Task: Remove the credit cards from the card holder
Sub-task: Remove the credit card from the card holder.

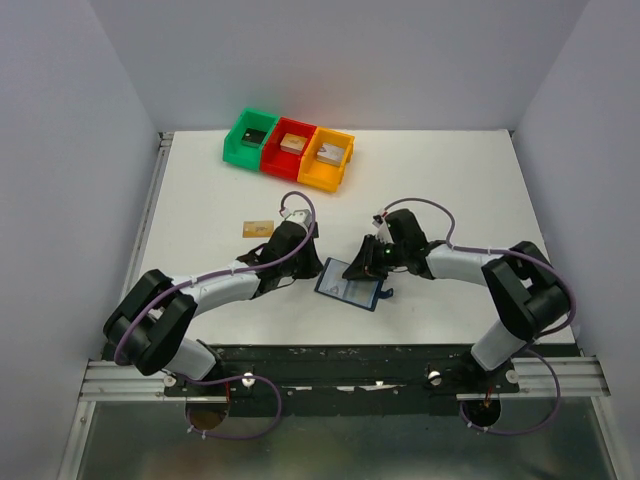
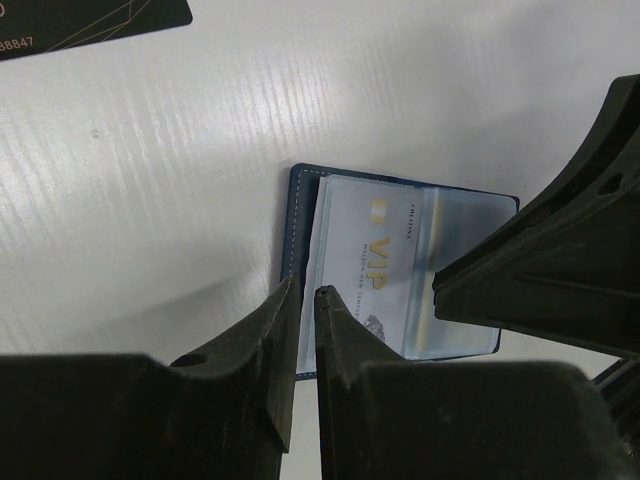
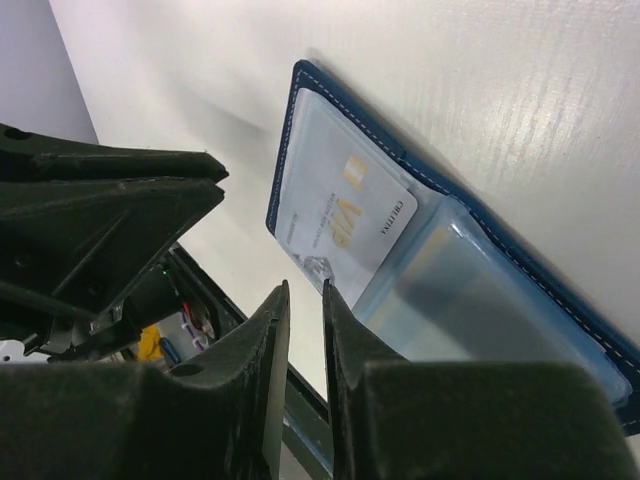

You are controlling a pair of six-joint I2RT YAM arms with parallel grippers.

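the card holder [image 1: 349, 289] lies open on the table [image 1: 450, 190] just ahead of the arm bases, pockets up, a pale vip card [image 2: 375, 265] showing in its clear sleeve. the left gripper [image 2: 305, 295] is almost closed, with only a slit between the fingers and nothing seen in it, its tips at the holder's stitched edge. the right gripper [image 3: 305, 290], opposite, shows the same thin slit, tips at that card's corner (whether it pinches the card cannot be told). past the left fingertips a black card [image 2: 90, 20] lies flat; a tan-gold card [image 1: 258, 229] lies further out, well apart from the holder. at the far edge – green bin [image 1: 238, 150], red bin [image 1: 275, 163], orange bin [image 1: 318, 180].
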